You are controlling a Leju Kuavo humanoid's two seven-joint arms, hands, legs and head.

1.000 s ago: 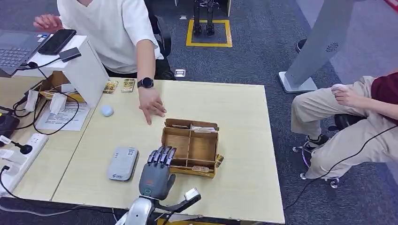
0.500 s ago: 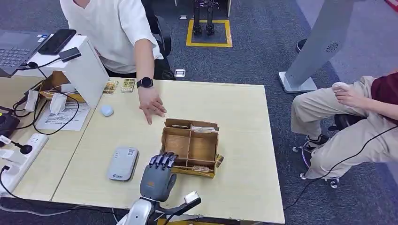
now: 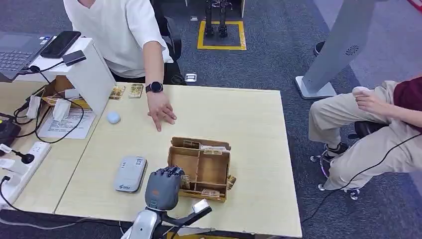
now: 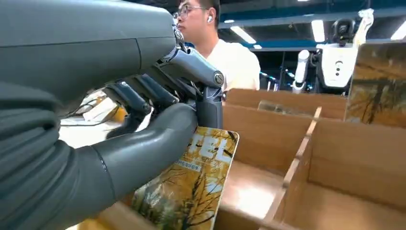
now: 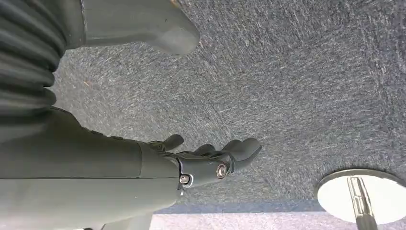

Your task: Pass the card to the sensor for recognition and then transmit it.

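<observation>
While my left robot hand [image 3: 162, 186] pinches the card [image 4: 191, 182] between thumb and fingers at the near-left compartment of the cardboard box [image 3: 209, 172], the card stands tilted, its long axis rising out of the box. The sensor [image 3: 130, 173] lies flat on the desk [image 3: 249, 114] at about 10 o'clock from this hand, just beside it, so I judge a short lift and leftward swing is needed. My right robot hand [image 5: 210, 160] hangs over the floor, fingers loosely apart, holding nothing.
</observation>
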